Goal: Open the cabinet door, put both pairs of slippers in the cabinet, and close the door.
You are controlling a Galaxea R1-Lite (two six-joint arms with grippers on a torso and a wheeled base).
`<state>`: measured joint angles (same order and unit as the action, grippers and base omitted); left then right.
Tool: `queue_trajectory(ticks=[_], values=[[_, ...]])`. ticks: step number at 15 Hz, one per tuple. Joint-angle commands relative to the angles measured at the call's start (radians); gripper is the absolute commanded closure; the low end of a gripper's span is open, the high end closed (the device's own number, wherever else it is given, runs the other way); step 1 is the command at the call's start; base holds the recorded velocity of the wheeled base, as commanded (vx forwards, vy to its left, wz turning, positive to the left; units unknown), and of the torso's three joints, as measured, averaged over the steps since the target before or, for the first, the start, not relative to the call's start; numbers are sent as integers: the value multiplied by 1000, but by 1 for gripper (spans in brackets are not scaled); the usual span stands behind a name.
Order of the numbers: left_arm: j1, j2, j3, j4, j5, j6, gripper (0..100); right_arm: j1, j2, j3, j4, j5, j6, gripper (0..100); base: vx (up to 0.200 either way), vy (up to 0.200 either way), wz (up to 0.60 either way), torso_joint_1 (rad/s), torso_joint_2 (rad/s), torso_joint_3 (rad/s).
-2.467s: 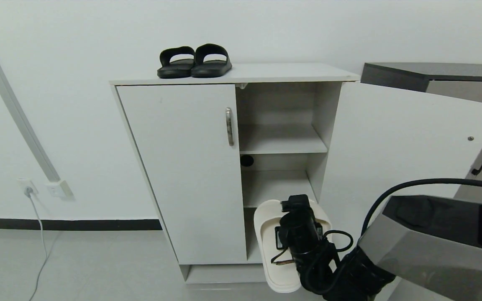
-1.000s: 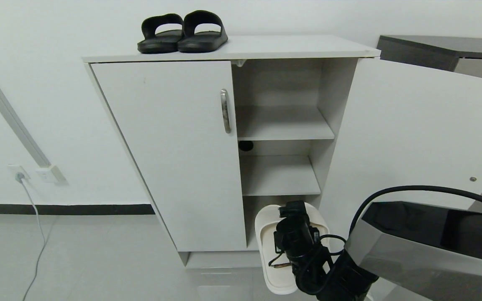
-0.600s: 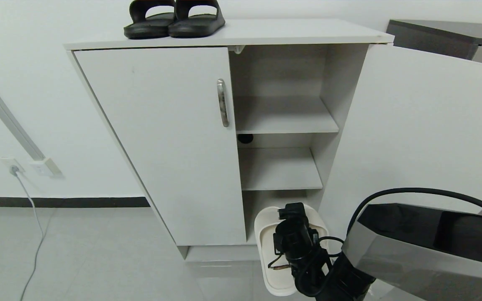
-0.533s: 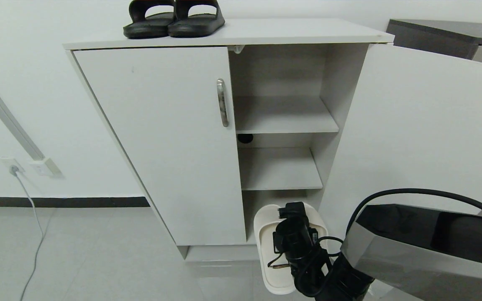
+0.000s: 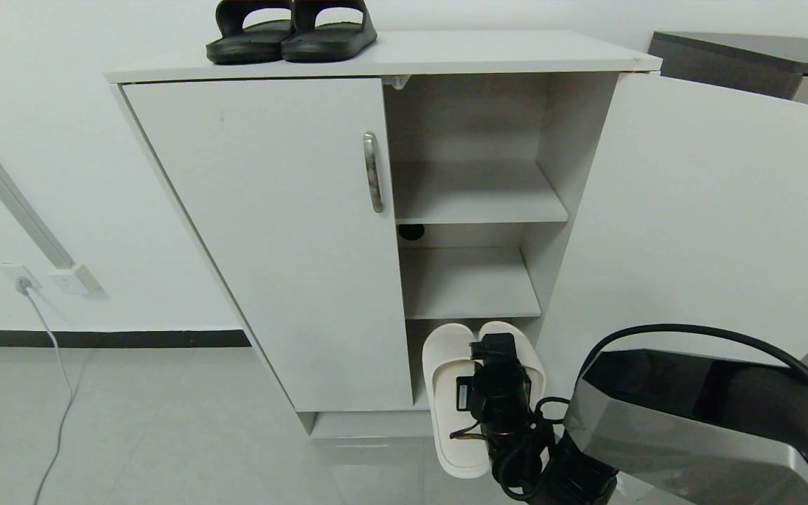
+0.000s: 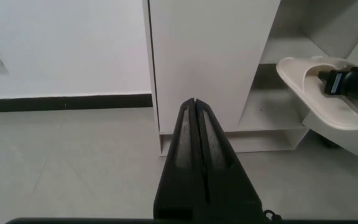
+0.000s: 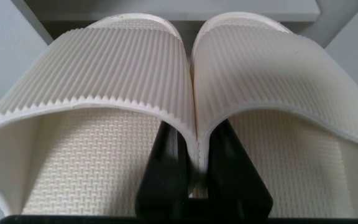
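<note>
At the mouth of the cabinet (image 5: pixel 488 50) bottom compartment (image 5: pixel 418 365): carries the white slippers (image 5: pixel 446 393) in the right gripper (image 5: pixel 496 348), side by side, soles down, toes toward the opening. In the right wrist view, pinches the two inner strap edges together between narrow jaws, so clamps both of the pair at once. Leaves the right door (image 5: pixel 691 210) swung wide and the left door (image 5: pixel 271 231) shut.

Against half a second back: sits higher and further forward, with both toes now parted and tucked just under the front of the lower shelf (image 5: pixel 467 280). Shows no cabinet shift over that half second, so reads as arm motion, not camera. Over the longer stretch, looms larger in the head view, which is camera approach only.

Cannot tell whether the toes have crossed the front edge; keeps the heels well outside either way. Means first-pair insertion under way, probably needing more forward push before release.

On the cabinet top: black slippers (image 5: pixel 292 31), untouched, so second pair and door closing not yet done.

Low over the floor (image 5: pixel 165 435), facing the shut left door: parks the left gripper (image 6: pixel 194 124), jaws pressed together on nothing.
</note>
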<state>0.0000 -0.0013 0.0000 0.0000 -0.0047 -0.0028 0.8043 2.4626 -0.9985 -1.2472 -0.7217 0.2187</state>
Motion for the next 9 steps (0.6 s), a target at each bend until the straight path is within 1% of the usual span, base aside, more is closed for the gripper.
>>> queue_trajectory(ticks=[1, 4, 9], values=[[0, 1, 0, 0, 0, 0, 100, -10, 13, 0, -47, 1, -21, 100, 0, 0, 0, 0, 0, 0], [0, 1, 0, 0, 0, 0, 100, -17, 27, 1, -101, 1, -56, 100, 0, 0, 0, 0, 0, 0], [0, 1, 0, 0, 0, 0, 100, -19, 32, 1, -103, 1, -56, 100, 0, 0, 0, 0, 0, 0]])
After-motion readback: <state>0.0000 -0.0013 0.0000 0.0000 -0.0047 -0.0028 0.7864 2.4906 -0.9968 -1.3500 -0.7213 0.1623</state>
